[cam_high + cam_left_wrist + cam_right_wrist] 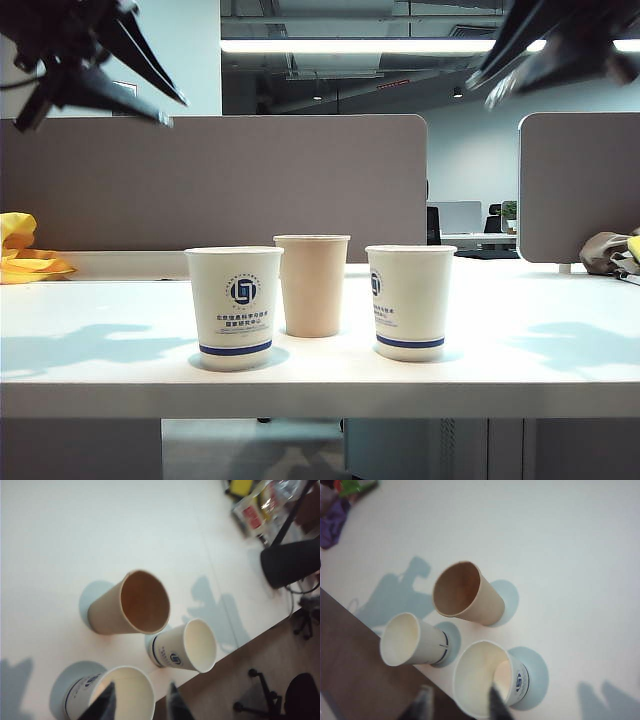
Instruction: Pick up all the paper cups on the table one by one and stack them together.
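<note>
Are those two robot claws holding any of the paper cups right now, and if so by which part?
Nothing is held. The left gripper and right gripper both hang high above the table, fingers apart; all three paper cups stand free on it.

White table [100, 330], three upright paper cups [312, 285] (tan one between), yellow cloth [22, 255] at left

- A grey-brown partition panel [215, 180] stands along the far edge of the desk, spanning the left and middle.
- A second partition panel [578, 185] stands at the far right.
- A yellow cloth [22, 250] lies at the far left.
- A grey-brown bundle of fabric [605, 250] lies at the far right.
- A long ceiling light [350, 45] glows overhead.
- A black office chair [290, 695] stands on the floor.
</note>
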Available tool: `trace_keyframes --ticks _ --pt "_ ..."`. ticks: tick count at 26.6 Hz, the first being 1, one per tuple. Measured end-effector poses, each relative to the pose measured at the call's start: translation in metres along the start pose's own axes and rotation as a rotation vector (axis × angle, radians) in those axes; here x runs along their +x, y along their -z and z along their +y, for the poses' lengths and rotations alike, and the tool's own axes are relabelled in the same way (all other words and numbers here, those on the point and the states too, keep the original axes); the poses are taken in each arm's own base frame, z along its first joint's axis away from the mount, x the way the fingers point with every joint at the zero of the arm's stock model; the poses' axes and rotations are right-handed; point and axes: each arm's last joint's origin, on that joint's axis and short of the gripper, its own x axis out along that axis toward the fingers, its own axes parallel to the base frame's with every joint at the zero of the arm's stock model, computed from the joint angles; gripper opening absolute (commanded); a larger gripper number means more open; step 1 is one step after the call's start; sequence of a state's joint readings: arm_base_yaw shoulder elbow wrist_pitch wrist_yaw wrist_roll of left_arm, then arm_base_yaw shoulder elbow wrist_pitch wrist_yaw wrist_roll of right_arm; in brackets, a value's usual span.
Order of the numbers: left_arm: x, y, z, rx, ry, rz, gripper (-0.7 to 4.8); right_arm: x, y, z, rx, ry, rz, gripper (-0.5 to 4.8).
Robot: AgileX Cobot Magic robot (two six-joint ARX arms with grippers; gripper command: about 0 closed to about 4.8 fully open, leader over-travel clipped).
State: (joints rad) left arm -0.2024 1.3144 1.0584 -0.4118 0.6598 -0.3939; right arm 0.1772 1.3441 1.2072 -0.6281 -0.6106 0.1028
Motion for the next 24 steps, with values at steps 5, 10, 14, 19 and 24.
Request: trace_keyframes --ticks 5,10,14,19,24 --pt "0.010 0.009 -0.007 0.085 -0.081 0.035 1.22 0.031 0.003 -0.013 0.004 0.047 0.104 2.21" --pt "0.012 0.016 0.003 0.052 -0.174 0.106 1.22 0.042 0.008 -0.022 0.001 0.092 0.159 2.20" --pt "0.016 0.020 0.007 0.037 -0.186 0.161 1.22 0.049 0.010 -0.022 0.003 0.088 0.184 2.20" --pt "0.027 0.026 0.017 -0.024 -0.163 0.251 1.22 0.060 0.015 -0.021 0.013 0.076 0.234 2.20" --pt "0.029 0.030 0.012 -0.024 -0.135 0.280 1.26 0.069 0.018 -0.016 -0.001 0.074 0.265 2.20"
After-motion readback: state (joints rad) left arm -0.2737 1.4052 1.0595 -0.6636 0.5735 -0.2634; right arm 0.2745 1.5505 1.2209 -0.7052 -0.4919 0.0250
